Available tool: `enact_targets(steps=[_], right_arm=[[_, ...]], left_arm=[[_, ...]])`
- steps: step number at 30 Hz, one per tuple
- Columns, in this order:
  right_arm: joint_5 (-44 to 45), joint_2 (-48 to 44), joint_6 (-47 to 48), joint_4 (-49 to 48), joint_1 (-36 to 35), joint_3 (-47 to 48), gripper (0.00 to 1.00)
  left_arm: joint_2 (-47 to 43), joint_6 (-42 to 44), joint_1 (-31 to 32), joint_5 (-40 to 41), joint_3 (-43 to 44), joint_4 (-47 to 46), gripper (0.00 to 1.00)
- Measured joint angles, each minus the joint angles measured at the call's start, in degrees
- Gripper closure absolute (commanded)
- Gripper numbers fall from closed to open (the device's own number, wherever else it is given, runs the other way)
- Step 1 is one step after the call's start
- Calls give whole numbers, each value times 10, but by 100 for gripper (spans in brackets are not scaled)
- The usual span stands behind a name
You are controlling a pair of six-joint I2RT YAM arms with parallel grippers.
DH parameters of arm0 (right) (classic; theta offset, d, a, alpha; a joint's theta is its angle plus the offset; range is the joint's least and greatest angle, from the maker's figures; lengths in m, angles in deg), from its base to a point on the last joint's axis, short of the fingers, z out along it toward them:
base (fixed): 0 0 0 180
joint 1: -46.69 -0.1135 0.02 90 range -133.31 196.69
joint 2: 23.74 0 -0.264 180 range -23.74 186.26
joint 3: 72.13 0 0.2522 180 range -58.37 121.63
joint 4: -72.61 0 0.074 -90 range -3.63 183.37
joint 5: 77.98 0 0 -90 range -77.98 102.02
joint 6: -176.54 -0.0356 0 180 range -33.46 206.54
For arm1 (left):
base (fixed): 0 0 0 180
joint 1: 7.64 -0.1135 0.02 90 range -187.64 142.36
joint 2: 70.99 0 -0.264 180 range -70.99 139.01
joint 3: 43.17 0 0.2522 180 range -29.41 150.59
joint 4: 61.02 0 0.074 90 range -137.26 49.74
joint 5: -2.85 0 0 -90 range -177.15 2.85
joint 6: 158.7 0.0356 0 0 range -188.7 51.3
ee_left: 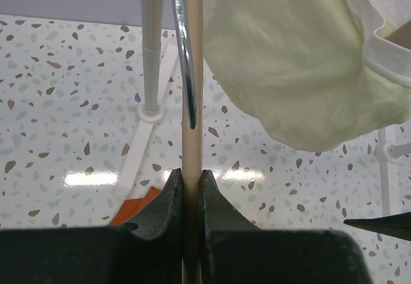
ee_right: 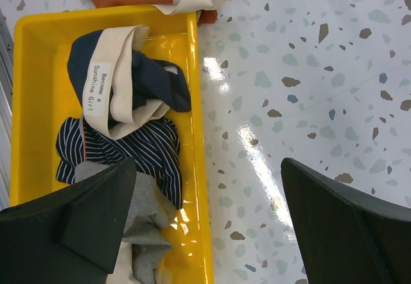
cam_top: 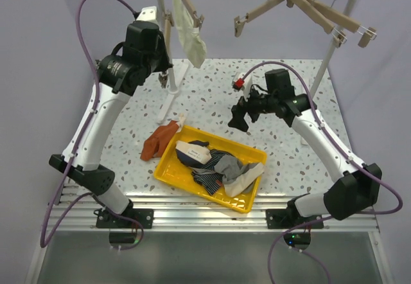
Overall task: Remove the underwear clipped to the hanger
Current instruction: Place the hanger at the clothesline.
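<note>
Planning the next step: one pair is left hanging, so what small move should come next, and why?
Probably bring the open right gripper up to the pale cream-green underwear and pull it free: the left gripper already clamps the wooden hanger, steadying it.

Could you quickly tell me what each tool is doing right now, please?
Left tool: closed on the wooden hanger, beside the pale underwear.
Right tool: open, empty, above the yellow tray.

Count: 5 briefs total. 3 in the yellow tray (cam_top: 168,171) (navy (cam_top: 196,150), striped navy (cam_top: 209,175), grey-white (cam_top: 236,168)), 1 orange-red (cam_top: 157,141) on the desk (cam_top: 212,97), 1 pale cream-green (cam_top: 191,30) clipped on a hanger. 4 wooden hangers (cam_top: 314,8) on 1 rack (cam_top: 168,78), 2 arms.
</note>
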Motion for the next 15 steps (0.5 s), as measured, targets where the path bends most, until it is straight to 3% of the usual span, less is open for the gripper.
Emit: enact_targets(steps=[7,15], right_arm=[[0,-26,0,-1,4,-9,1],[0,-36,0,-1,6,-30,1]], left_arm=[[56,-4,-2,-3,78,6,100],[57,12,-3,-2,86,-14,100]])
